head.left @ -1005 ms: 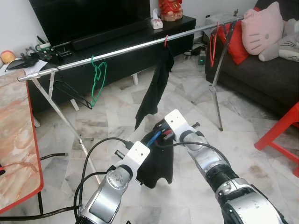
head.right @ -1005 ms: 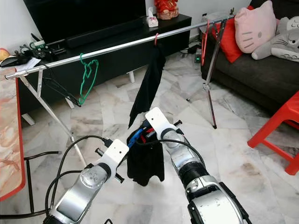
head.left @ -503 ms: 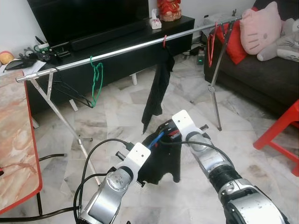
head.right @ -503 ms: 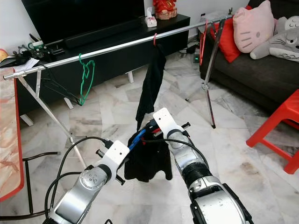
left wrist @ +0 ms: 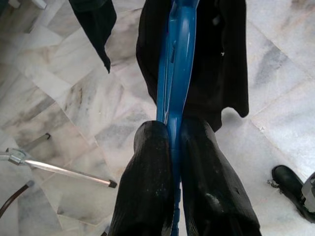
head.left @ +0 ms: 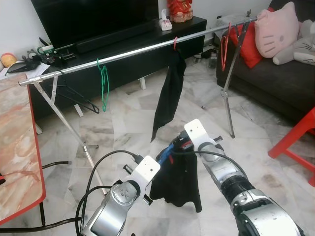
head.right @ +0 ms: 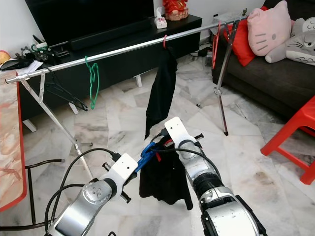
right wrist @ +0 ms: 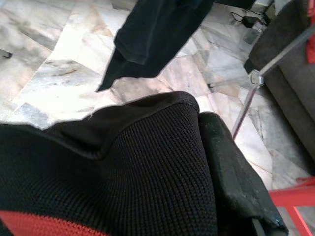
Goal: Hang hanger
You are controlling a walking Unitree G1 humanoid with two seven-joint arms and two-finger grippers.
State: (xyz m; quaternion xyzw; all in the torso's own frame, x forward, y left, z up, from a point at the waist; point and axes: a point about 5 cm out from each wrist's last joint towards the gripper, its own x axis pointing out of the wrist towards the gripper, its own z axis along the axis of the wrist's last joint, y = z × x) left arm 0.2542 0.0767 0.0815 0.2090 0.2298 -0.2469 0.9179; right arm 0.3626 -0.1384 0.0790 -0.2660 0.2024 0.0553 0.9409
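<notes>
Left eye view: the black garment [head.left: 178,179] now hangs lower and longer than a second ago, its hem spread toward 5 o'clock; the blue hanger [left wrist: 176,64] carries it, slim and glossy, at 1 to 2 o'clock from the left gripper [left wrist: 172,142], which is clenched on it; the right gripper [head.left: 183,146] is buried in the cloth, grip unreadable; the rail [head.left: 138,50] lies beyond.

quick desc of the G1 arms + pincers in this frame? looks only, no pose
Both arms are silver metal with rounded joint housings. The left arm carries looping black cables; the right arm has a black ribbed band at the forearm. Each wrist ends in a white block. The left pincer has two long black, matte, rounded fingers. The right pincer shows one similar scuffed black finger.
</notes>
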